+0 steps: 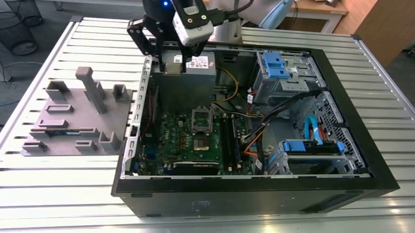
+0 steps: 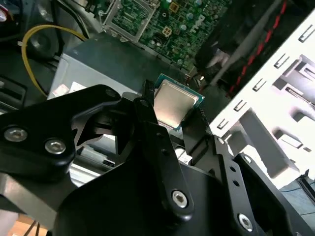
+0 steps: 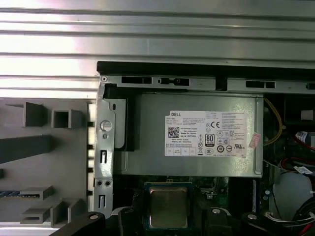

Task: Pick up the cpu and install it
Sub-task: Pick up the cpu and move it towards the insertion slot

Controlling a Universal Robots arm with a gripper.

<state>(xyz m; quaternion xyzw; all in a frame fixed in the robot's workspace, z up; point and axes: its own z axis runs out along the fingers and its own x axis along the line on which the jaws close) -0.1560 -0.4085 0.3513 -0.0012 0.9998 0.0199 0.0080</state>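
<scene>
First wrist view: the gripper is clamping the cpu by two opposite edges, so it's grasped, not lying loose. The chip is hanging flat with the silver lid facing the camera and its edges running square to the psu just beyond it. It's basically square, so I'm not seeing any real long axis.

Second wrist view: I'm getting the same grip from the side. The fingers are pinching the cpu on either side, with the lid bare between them. The chip is hovering above the grey psu, clear of it, and the green board is lying further out past the psu's edge.

Exterior view: the gripper is hanging over the psu at the far corner of the case on the exterior view's left. The socket is sitting lower in this view and a touch toward its right, well apart from the gripper. So the chip is sitting off to one side of the socket, not over it. I can't make out the chip's corner markings from here.
</scene>
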